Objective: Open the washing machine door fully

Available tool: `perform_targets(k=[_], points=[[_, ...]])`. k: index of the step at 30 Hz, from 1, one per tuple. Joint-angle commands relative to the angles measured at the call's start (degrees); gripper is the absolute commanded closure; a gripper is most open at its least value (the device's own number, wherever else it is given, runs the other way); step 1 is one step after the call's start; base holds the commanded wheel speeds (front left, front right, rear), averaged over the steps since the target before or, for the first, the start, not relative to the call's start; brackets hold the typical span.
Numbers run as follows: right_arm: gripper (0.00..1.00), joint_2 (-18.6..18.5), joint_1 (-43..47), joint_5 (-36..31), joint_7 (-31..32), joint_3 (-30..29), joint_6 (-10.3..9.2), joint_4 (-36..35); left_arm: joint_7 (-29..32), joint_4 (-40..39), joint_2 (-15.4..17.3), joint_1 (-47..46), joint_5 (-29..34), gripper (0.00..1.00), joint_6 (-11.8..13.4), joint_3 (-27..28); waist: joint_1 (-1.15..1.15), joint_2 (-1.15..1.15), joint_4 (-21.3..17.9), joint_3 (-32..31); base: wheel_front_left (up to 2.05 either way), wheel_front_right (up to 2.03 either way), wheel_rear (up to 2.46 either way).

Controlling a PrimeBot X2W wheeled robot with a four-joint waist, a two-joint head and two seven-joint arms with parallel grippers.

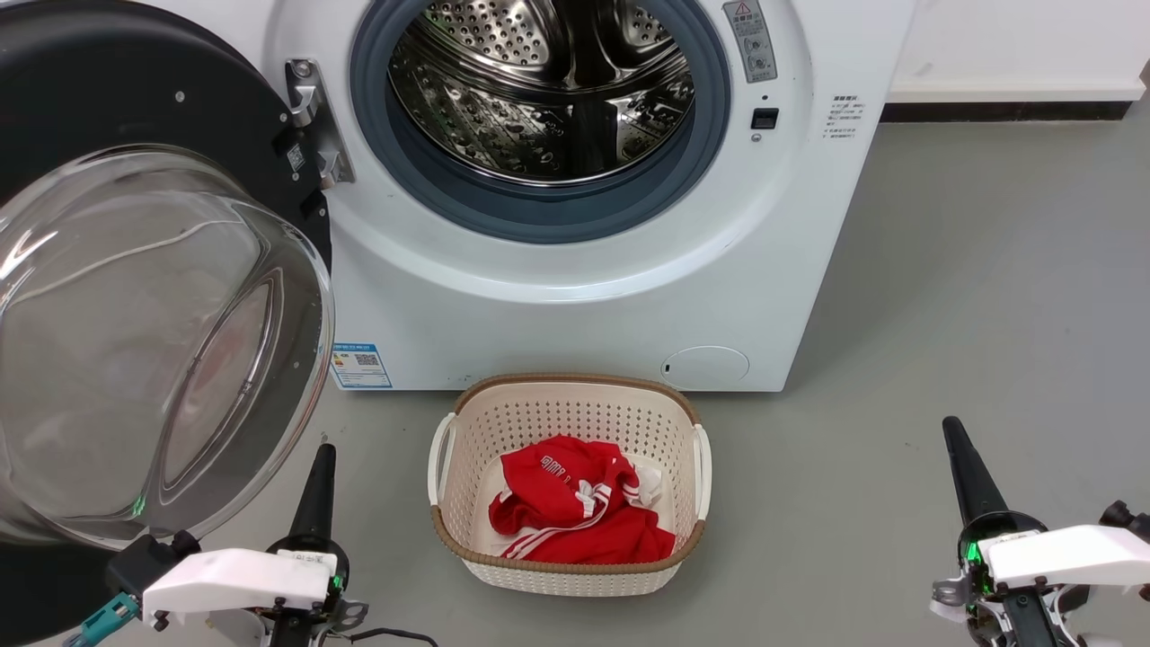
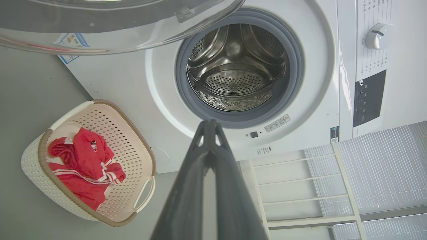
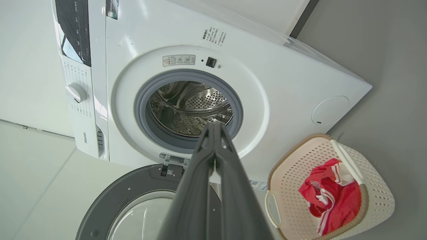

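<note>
The white washing machine (image 1: 575, 296) faces me with its steel drum (image 1: 548, 81) exposed inside a grey gasket. The washing machine door (image 1: 153, 332), a black disc with a bulging clear glass bowl, stands swung out on its hinge (image 1: 314, 126) at the left. My left gripper (image 1: 323, 454) is shut, empty, just below the glass bowl's lower right rim, apart from it. My right gripper (image 1: 950, 427) is shut and empty over the floor at the right. The door (image 2: 110, 23) crosses the top of the left wrist view, and the door (image 3: 133, 206) shows low in the right wrist view.
A cream laundry basket (image 1: 575, 575) holding red clothing (image 1: 575, 512) stands on the grey floor (image 1: 970, 296) before the machine, between my grippers. A white wall with a dark skirting (image 1: 1006, 111) runs behind at the right.
</note>
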Motion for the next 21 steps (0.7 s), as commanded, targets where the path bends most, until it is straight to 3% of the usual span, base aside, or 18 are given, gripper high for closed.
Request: perform_targets(k=[1,21], points=[[1.00,-0.29,-1.10,1.48,0.31,-0.21,0.01,-0.04,0.32,0.01,0.30,-1.24,-1.23,1.00,-0.55,0.34,0.00,0.00,0.01,-0.02,0.00,0.00,0.00],[1.00,-0.07,-2.03,11.04,2.81,-1.22,0.01,1.06,3.12,2.07,0.09,-2.59,-11.40,1.00,-2.02,1.76,0.00,0.00,0.24,-0.45,0.00,0.00,0.00]])
